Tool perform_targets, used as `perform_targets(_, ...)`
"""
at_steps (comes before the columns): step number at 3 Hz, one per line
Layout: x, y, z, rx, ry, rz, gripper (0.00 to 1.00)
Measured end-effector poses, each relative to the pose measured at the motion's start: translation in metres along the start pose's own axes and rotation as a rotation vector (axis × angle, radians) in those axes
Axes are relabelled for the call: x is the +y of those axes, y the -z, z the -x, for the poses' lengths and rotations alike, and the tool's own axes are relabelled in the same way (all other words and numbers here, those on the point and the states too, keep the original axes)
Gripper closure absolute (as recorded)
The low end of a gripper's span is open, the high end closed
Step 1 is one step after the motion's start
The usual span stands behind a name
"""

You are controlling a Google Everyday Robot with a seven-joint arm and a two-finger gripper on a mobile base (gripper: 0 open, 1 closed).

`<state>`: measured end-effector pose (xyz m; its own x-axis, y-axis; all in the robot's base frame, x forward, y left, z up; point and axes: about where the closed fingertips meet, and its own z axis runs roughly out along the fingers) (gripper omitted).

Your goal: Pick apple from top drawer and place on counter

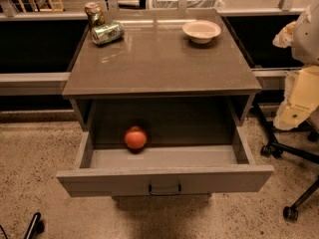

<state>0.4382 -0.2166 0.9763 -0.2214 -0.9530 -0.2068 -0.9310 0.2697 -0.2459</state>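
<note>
The apple [135,137], small, round and red-orange, lies inside the open top drawer [164,179], left of the middle and nearer the drawer's front than its back. The drawer is pulled out towards me, and its flat grey front panel carries a small dark handle [164,188]. The counter [164,59] is the glossy grey-brown top of the cabinet above the drawer. My gripper is in view at the right edge, well clear of the drawer.
Two crushed cans [102,26] sit at the counter's back left and a pale bowl [201,31] at its back right. Black chair legs with castors [289,183] stand on the floor to the right. A thin dark object [33,225] shows at the bottom left.
</note>
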Motion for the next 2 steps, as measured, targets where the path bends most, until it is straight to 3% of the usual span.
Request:
perform_targets(1,0.001,-0.003,0.002,-0.009,0.006,0.007,0.00)
perform_targets(2,0.009,-0.037,0.031,-0.137,0.087,0.110,0.00)
